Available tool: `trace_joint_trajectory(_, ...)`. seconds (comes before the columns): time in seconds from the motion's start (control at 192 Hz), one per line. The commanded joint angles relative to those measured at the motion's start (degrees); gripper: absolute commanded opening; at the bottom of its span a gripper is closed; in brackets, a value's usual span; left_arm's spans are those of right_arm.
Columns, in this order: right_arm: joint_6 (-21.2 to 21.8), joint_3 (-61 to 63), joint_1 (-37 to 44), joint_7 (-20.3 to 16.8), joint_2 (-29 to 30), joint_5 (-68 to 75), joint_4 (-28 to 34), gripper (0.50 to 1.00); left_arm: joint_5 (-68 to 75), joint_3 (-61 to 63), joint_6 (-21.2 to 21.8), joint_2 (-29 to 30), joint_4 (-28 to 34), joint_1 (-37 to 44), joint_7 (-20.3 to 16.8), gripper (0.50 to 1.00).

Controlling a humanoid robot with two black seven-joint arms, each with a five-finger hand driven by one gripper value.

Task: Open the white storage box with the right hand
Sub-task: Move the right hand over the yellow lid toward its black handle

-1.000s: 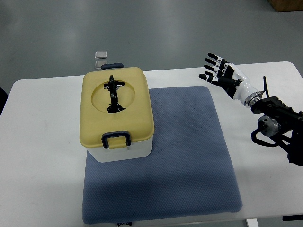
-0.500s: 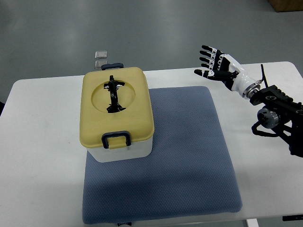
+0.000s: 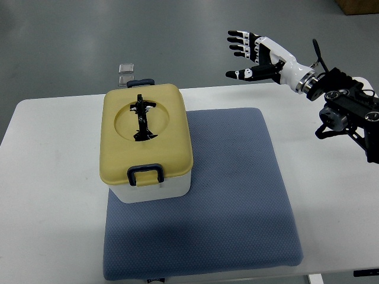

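The white storage box (image 3: 155,186) with a yellow lid (image 3: 145,138) sits closed on the left part of a blue-grey mat (image 3: 237,195). A dark blue latch (image 3: 145,174) is at its near edge, another (image 3: 140,83) at its far edge, and a black handle (image 3: 141,119) lies flat in the lid's round recess. My right hand (image 3: 244,52) is raised beyond the table's far edge, well to the right of the box, fingers spread and empty. Its arm (image 3: 343,106) enters from the right. The left arm is out of view.
The white table (image 3: 53,201) carries the mat and box. Two small square grey fittings (image 3: 126,73) lie on the floor behind the box. A brown box corner (image 3: 361,7) shows at top right.
My right hand has risen and moved left and away, from above the table's back right area to beyond its far edge, closer to the box. The box has not moved.
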Motion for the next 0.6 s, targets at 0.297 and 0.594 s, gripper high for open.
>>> trace_joint_trajectory(0.297,8.5,-0.1,11.4,1.4,0.7,-21.1,2.3,0.921,0.0,0.0,0.0,0.0,0.0,0.0,0.0,1.0)
trace_joint_trajectory(0.594,10.4,-2.6,16.8,2.0,0.9,-35.0,5.8,0.921,0.0,0.0,0.0,0.0,-0.1,0.0,0.0,1.0)
